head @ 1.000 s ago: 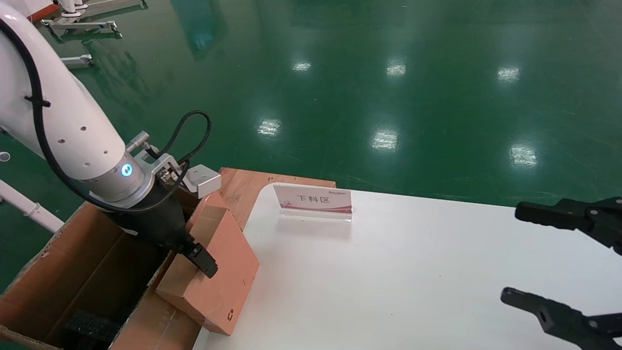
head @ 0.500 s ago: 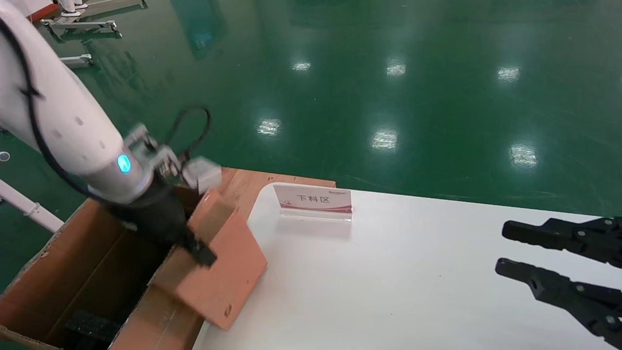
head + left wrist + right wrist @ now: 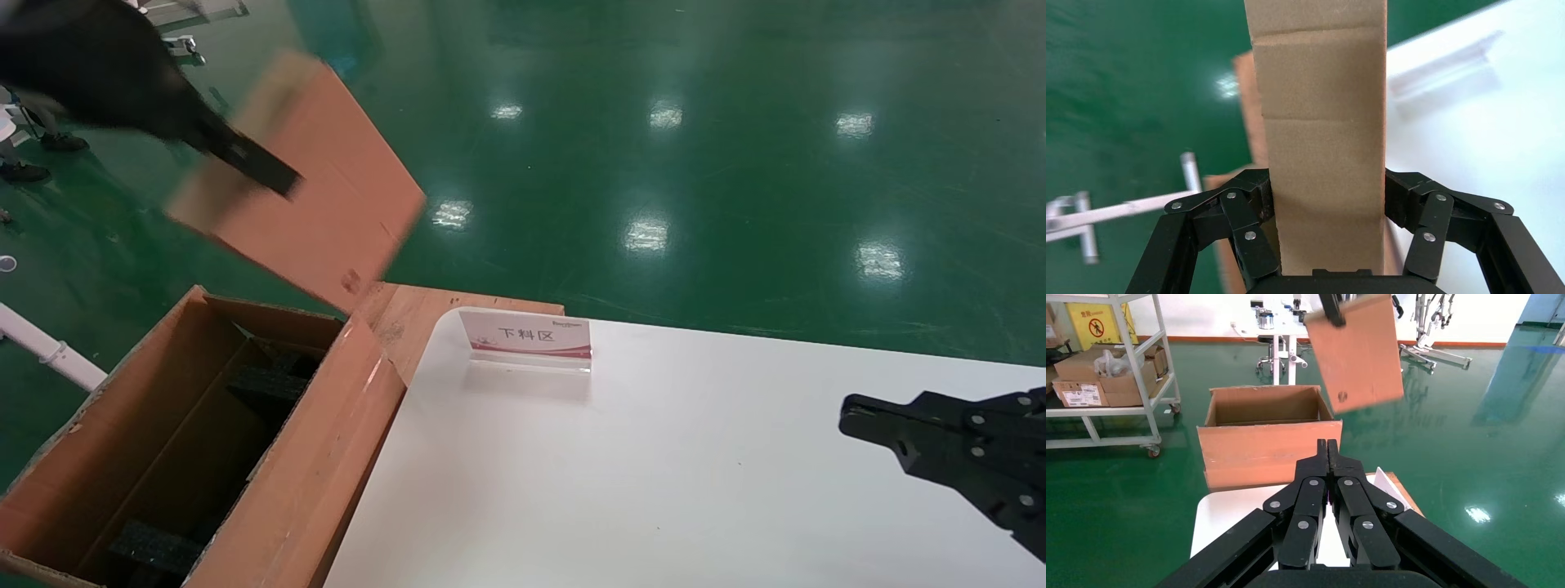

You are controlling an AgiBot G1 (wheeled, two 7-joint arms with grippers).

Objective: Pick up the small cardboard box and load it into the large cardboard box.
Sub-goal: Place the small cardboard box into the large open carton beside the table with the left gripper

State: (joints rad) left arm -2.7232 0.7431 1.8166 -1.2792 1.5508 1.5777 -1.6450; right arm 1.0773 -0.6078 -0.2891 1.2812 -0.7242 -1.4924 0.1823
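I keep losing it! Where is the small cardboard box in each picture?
Head view: small cardboard box held in the air, upper left, above the large cardboard box.
Left wrist view: it fills the middle, between the left gripper's fingers.
Right wrist view: top middle, above the large cardboard box, the shared landmark.

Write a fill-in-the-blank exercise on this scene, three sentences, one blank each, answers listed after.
1. The left pincer is shut on the small cardboard box, which hangs in the air ____ the large cardboard box.
2. The right pincer is ____, holding nothing, over the white table.
3. The blocks of foam inside the large cardboard box are ____ in colour.

Missing words: above; shut; black
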